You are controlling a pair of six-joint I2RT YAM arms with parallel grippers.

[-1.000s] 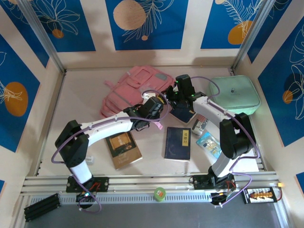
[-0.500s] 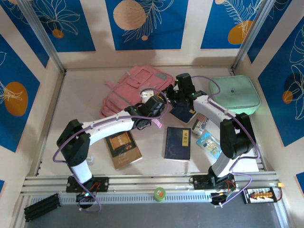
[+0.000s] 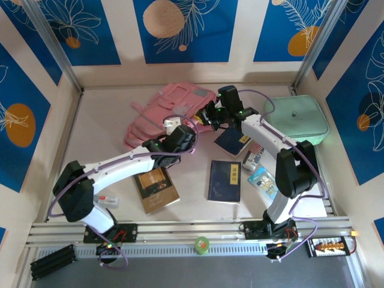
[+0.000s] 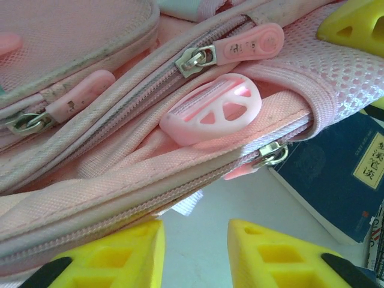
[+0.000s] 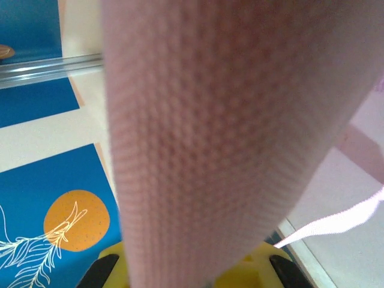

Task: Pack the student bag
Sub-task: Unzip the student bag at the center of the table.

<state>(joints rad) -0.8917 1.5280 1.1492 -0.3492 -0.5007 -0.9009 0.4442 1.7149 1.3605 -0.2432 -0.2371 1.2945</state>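
Shifted leftward, left claw (image 4: 195, 233) gapes beside the student bag (image 3: 174, 105); right claw (image 5: 186, 271) clamps its fabric, tips hidden.

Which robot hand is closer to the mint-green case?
Right. The right gripper pinches the student bag's edge, left of the mint-green case; the left gripper sits farther left, by its zips.

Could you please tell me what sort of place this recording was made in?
Probably a robot test booth rather than a real classroom: a tabletop boxed in by wall panels with blue leaf prints, a metal corner post, and the left arm and right arm bolted to a rail.
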